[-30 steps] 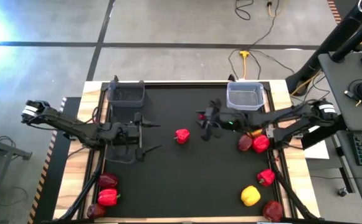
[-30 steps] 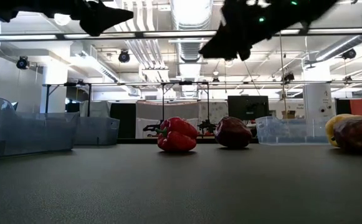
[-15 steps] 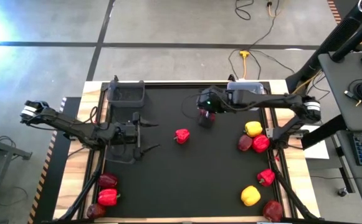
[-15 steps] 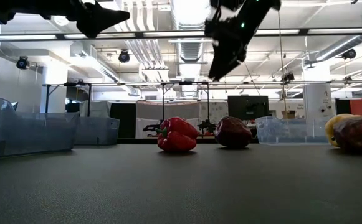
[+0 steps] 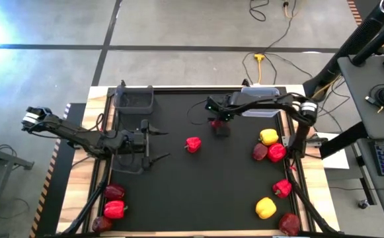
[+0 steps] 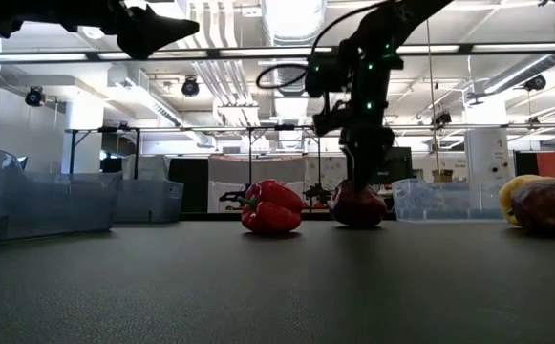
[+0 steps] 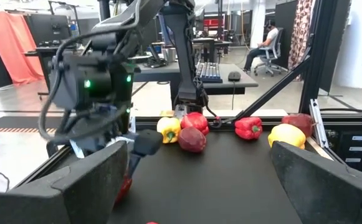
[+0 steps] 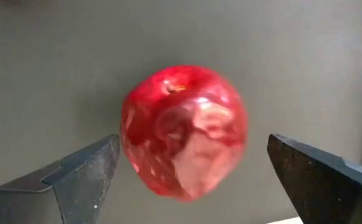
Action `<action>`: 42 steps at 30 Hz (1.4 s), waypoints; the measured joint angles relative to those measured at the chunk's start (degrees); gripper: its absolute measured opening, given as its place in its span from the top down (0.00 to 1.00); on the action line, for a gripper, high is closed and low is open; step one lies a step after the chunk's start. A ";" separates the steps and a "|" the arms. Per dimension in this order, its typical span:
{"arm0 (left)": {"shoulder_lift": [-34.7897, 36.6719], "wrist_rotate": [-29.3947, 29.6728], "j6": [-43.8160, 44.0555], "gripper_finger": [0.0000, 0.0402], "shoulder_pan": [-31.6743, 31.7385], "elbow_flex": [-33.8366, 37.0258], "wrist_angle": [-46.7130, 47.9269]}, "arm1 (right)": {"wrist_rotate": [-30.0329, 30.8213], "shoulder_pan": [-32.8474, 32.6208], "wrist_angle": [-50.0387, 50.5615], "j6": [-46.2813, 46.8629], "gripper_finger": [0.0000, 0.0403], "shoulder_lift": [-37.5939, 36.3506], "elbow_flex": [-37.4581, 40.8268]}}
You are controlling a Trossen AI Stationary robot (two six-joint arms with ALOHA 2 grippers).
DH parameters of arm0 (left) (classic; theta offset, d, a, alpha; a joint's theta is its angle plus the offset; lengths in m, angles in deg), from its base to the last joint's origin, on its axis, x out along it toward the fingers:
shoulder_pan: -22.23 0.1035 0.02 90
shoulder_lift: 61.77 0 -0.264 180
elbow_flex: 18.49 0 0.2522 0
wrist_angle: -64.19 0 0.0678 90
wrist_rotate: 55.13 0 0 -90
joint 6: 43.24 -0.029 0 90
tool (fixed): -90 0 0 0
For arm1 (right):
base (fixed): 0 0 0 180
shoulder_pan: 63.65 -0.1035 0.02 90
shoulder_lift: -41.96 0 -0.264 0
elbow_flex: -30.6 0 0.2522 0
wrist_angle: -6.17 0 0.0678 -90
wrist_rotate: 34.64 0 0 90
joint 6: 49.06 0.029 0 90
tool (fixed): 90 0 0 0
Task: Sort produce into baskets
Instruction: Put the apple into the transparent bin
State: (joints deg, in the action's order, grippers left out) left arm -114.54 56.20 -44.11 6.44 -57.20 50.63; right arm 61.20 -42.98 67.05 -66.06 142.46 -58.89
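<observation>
The right end effector [image 5: 219,125] reaches down near the table's [image 5: 205,198] far edge, fingers spread either side of a dark red fruit [image 8: 184,130]; bare mat surrounds it; the left end effector [image 5: 153,143] waits spread near the left edge.
</observation>
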 joint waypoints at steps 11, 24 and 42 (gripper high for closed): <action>0.00 0.69 -1.21 0.06 0.04 0.00 0.24 | -1.92 0.06 -1.13 0.40 0.05 7.15 0.09; -0.22 0.21 0.24 0.06 -0.41 -2.36 2.76 | 19.06 1.87 3.14 3.47 0.18 -7.58 0.11; -0.26 -0.27 -0.15 0.06 -0.64 -2.25 3.40 | 15.44 28.23 3.14 39.57 0.18 -13.98 10.97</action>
State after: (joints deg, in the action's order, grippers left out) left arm -114.81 55.93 -44.26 5.80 -59.45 54.03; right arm 76.64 -14.75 70.19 -26.49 128.48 -47.92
